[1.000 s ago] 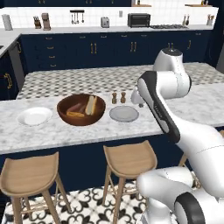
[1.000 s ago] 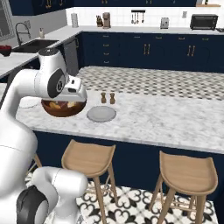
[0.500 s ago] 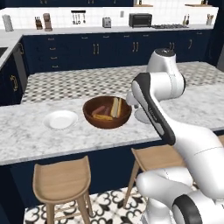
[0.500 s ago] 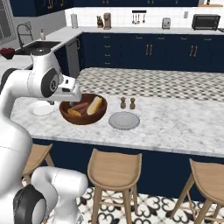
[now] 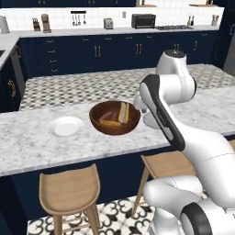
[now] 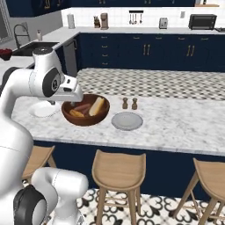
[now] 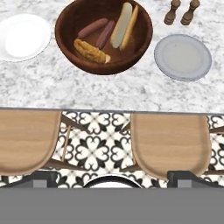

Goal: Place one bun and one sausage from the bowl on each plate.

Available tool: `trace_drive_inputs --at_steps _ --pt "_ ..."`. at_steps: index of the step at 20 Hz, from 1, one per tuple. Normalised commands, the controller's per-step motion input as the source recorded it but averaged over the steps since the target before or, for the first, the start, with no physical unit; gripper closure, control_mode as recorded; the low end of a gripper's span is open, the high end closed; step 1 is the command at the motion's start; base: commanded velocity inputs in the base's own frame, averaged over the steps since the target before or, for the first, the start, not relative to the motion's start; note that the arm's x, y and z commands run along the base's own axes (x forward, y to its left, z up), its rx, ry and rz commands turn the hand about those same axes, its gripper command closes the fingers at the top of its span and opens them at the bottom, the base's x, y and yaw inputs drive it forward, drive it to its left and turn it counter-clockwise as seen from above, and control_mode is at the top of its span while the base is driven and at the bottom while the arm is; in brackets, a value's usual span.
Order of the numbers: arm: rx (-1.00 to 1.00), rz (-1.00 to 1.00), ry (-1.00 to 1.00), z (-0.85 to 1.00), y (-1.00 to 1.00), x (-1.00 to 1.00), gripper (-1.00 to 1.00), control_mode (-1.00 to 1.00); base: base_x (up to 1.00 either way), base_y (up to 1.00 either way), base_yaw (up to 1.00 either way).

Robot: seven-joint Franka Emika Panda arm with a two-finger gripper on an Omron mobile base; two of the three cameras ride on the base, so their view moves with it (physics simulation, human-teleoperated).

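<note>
The reddish-brown wooden bowl (image 7: 104, 65) (image 5: 114, 125) (image 6: 85, 118) stands on the marble counter between two plates. In it lie two reddish sausages (image 7: 98, 31), a pale long bun (image 7: 121, 25) and a golden-brown bun (image 7: 92, 51). To its left in the hand view is a bare white plate (image 7: 24, 36) (image 5: 66, 126); to its right is a bare grey plate (image 7: 183, 57) (image 6: 127, 121). My gripper (image 7: 112, 178) is open and holds nothing. It hangs high over the stools, on the near side of the counter's front edge and well short of the bowl.
Two small wooden shakers (image 7: 181, 12) (image 6: 129, 103) stand behind the grey plate. Two wooden stools (image 7: 26, 140) (image 7: 170, 142) sit under the counter's front edge. My white arm (image 5: 165, 96) hides part of the grey plate in the left base view.
The whole picture has shifted in both base views, so the base has driven sideways along the counter. The bowl and plates lie as before. The fingers stay wide apart.
</note>
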Motion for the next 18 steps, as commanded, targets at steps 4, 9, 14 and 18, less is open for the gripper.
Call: trace_drive_inputs --at_steps 4,9,14,18 --pt "0.0 0.0 0.0 0.0 0.0 0.0 -1.0 1.0 0.14 0.56 0.16" --pt "0.0 0.0 0.0 0.0 0.0 0.0 -1.0 1.0 0.0 0.0 0.38" --pt "0.0 0.0 0.0 0.0 0.0 0.0 -1.0 1.0 0.03 -0.01 0.56" --pt "0.0 0.0 0.0 0.0 0.0 0.0 -1.0 1.0 -0.2 -0.03 0.33"
